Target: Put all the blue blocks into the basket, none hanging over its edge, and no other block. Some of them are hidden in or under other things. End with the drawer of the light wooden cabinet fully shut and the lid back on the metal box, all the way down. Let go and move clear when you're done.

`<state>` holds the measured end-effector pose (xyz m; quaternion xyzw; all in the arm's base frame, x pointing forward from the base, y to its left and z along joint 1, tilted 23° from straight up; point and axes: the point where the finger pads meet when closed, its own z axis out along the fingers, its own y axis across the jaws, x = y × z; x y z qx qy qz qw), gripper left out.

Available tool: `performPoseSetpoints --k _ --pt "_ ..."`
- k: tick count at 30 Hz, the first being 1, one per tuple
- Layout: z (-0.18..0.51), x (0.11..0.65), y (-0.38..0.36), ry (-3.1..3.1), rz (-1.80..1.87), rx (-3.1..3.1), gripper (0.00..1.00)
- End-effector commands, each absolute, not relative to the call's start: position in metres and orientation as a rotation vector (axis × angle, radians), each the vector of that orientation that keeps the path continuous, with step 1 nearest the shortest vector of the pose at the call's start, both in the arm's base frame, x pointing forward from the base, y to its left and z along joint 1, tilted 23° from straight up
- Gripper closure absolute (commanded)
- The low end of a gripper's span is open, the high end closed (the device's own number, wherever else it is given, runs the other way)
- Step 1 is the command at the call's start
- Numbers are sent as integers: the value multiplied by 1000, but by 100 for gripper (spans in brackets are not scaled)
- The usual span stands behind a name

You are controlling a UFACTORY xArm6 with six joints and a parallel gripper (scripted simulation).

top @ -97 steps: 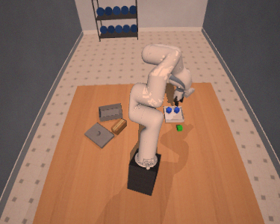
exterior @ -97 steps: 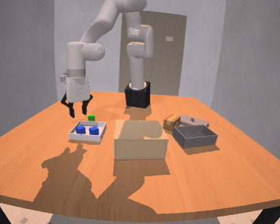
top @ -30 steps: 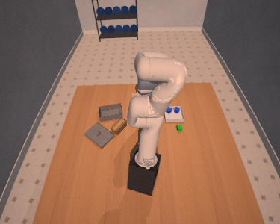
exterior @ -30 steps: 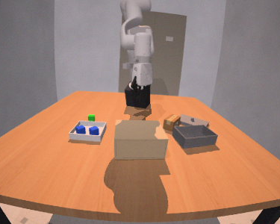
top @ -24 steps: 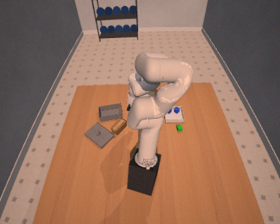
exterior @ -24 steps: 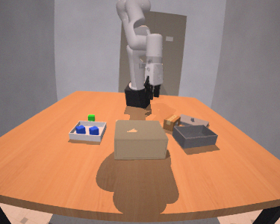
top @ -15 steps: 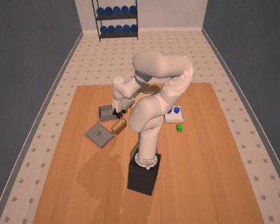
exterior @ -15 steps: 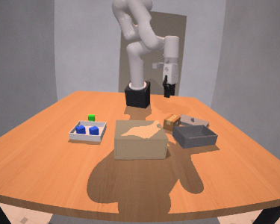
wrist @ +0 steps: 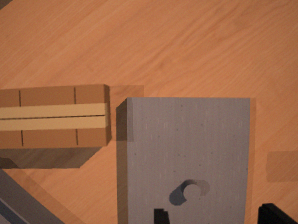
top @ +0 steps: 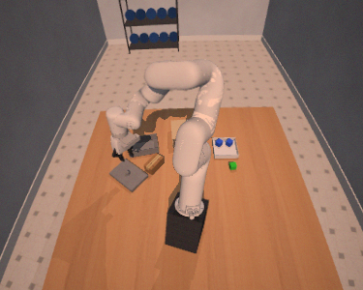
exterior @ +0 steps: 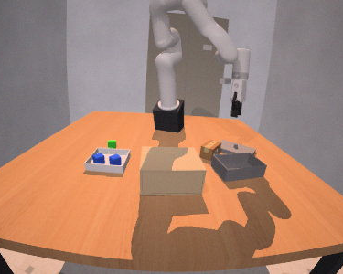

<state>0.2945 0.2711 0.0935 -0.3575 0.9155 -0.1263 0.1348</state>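
Two blocks (top: 219, 142) (exterior: 99, 158) sit inside the basket (top: 226, 157) (exterior: 105, 169), clear of its edge. Your gripper (top: 124, 156) (exterior: 236, 114) (wrist: 215, 216) hangs empty, fingers apart, above the lid (top: 128, 175) (exterior: 237, 148) (wrist: 187, 145), probably to grasp its knob (top: 128, 172) (exterior: 236, 146) (wrist: 192, 189).

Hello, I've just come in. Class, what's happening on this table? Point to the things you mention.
The gripper (top: 119, 156) (exterior: 236, 114) (wrist: 215, 215), open and empty, hangs above the metal box's lid (top: 128, 175) (exterior: 238, 149) (wrist: 187, 140), which lies on the table beside the uncovered metal box (top: 145, 151) (exterior: 239, 173). Two blue blocks (top: 224, 142) (exterior: 107, 159) sit in the basket (top: 226, 157) (exterior: 104, 170); a green block (top: 232, 165) (exterior: 112, 143) is outside it.
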Motion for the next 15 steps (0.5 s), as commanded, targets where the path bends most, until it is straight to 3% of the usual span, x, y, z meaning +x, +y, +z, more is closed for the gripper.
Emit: performPoseSetpoints --k 1,10,11,15 --pt "84 305 296 2665 -429 -1010 44" --pt "84 305 296 2665 -429 -1010 44" --pt "84 305 296 2665 -429 -1010 56" --pt "84 305 296 2665 -429 -1010 56"
